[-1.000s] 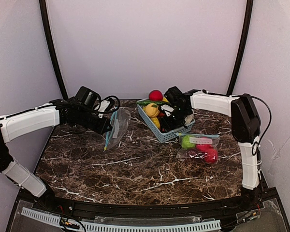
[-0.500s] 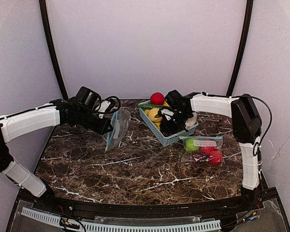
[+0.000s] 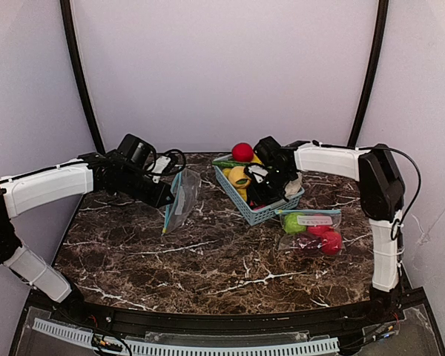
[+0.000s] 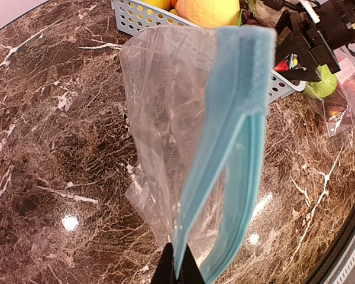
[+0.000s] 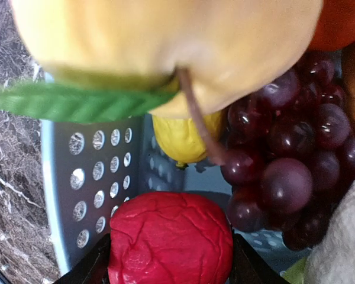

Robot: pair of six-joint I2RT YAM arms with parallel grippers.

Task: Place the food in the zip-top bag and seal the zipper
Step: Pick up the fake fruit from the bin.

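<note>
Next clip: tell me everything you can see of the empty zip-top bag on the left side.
The zip-top bag is clear, crinkled plastic with a light-blue zipper strip along its mouth, and it looks empty. The shut left gripper pinches it at the blue strip, where the strip's two sides stand slightly apart. The bag hangs over the marble table. Whether its lower corner touches the table cannot be told. It is left of the light-blue basket, apart from it.
</note>
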